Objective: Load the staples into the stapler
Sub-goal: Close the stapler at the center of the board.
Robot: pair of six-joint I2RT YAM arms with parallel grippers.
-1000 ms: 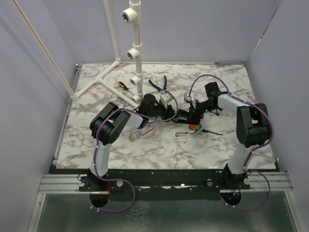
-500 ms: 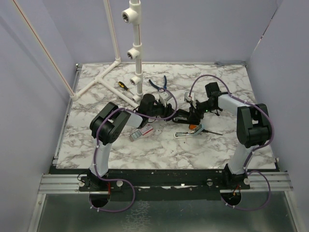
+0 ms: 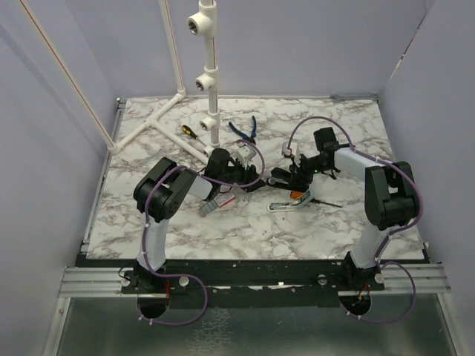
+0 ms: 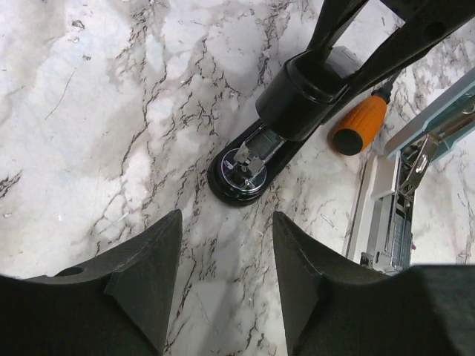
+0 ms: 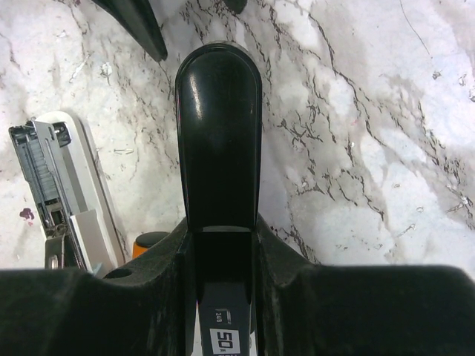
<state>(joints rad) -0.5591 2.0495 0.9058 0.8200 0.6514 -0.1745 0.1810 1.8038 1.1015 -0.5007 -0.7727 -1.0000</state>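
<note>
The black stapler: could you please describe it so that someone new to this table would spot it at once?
On the marble table, look just right of centre, where the right pincer is closed around the black stapler. An orange-handled screwdriver and a pale teal-and-white stapler lie right beside it; it alone is glossy black with a rounded nose.

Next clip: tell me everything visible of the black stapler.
The stapler is slim, glossy black plastic with a rounded nose and shiny metal showing inside its front end. Its base rests on the marble table, top arm apparently raised slightly. The right gripper is shut on its sides; the left gripper hovers open nearby, not touching.
</note>
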